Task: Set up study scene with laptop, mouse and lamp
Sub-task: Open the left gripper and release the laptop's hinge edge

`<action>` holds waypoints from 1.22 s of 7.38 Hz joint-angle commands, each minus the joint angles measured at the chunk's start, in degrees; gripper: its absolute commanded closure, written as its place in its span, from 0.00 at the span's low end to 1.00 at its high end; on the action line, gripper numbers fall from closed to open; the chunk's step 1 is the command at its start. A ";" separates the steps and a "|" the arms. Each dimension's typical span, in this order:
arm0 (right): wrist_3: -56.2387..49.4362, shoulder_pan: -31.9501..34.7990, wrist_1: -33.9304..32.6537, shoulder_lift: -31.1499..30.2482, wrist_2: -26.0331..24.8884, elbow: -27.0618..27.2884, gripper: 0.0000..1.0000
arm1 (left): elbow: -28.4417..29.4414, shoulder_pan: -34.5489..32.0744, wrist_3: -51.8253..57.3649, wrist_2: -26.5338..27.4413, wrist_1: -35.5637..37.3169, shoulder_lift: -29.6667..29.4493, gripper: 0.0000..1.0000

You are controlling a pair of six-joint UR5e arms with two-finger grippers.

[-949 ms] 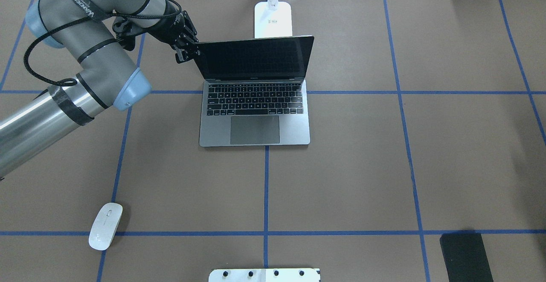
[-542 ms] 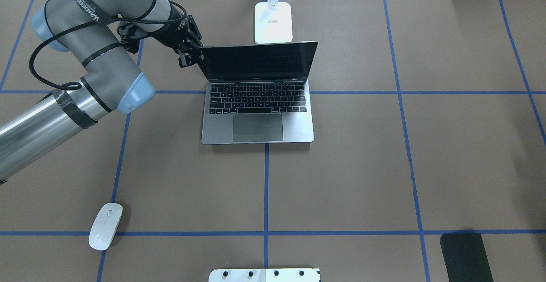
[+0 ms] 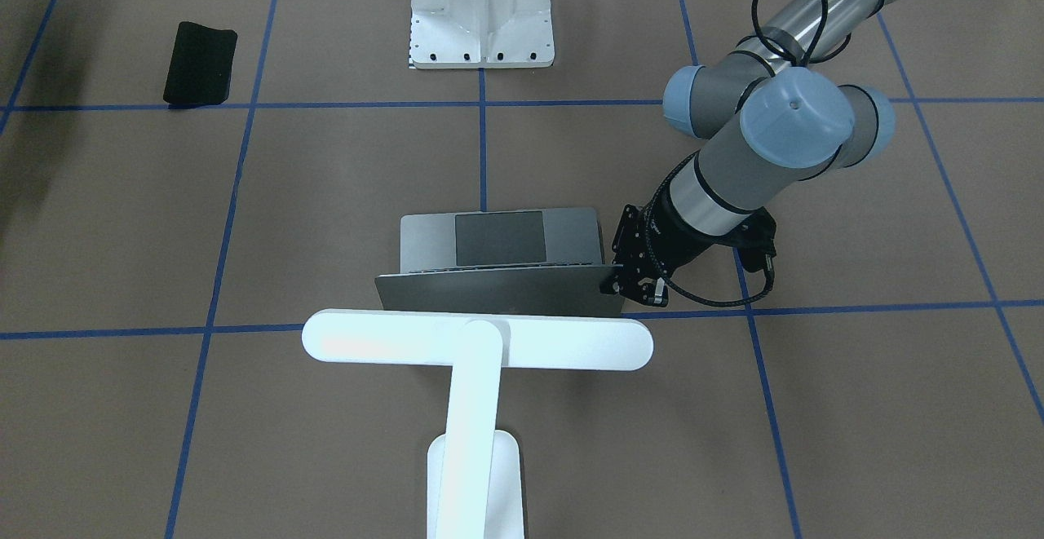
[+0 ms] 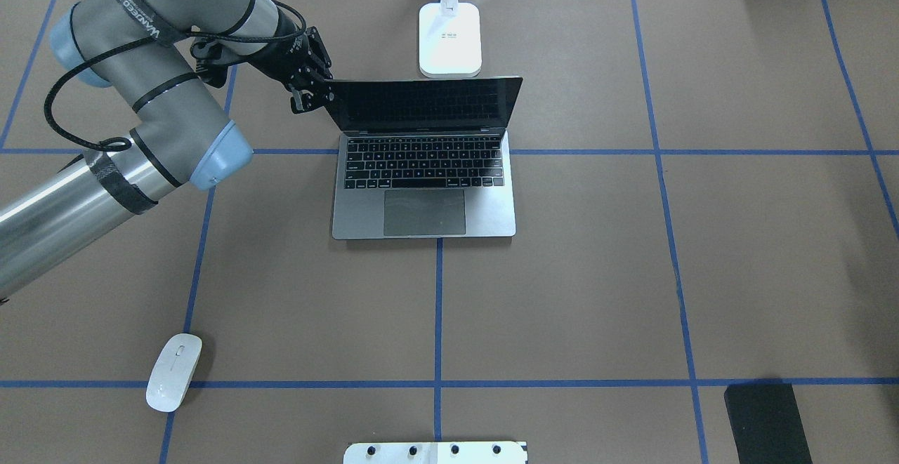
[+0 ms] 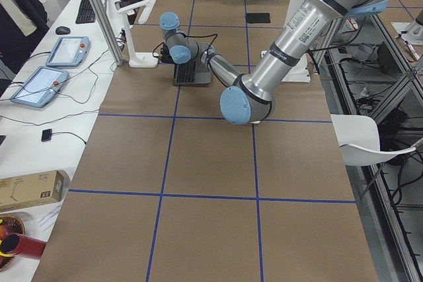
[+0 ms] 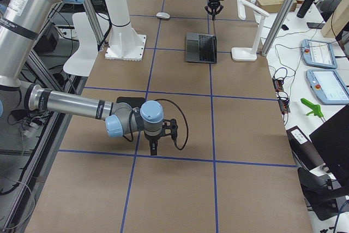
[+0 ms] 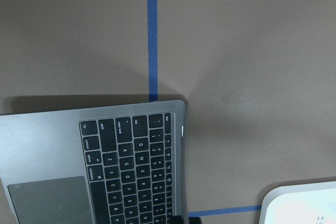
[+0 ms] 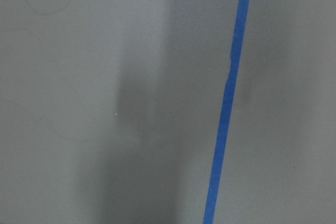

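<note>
The grey laptop (image 4: 423,197) stands open at mid-table, screen dark, keys and trackpad facing me; from across the table I see the back of its lid (image 3: 497,288). My left gripper (image 4: 323,93) (image 3: 618,281) is shut on the lid's upper left corner. The left wrist view looks down on the keyboard (image 7: 131,166). Directly behind the laptop stands the white lamp (image 4: 450,39), its long bar (image 3: 477,341) level over the table. Near the front left lies the white mouse (image 4: 173,371). My right gripper (image 6: 154,149) hangs over bare table far to the right; it is open.
A white bolted bracket (image 4: 435,452) (image 3: 481,13) sits at the near edge in the middle. A black mat (image 4: 767,422) (image 3: 201,62) lies near the front right corner. Blue tape lines cross the brown table (image 4: 632,274). Tablets and cables (image 6: 319,64) lie beyond the far edge.
The lid's top edge has swung toward me with the left gripper on it, uncovering the lamp's base. The laptop's base slid slightly right. The mouse has not moved.
</note>
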 commanded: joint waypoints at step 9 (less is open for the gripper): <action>0.09 0.00 0.09 0.00 0.26 -0.18 0.00 | -7.10 -3.02 6.95 -3.55 -1.87 6.71 0.00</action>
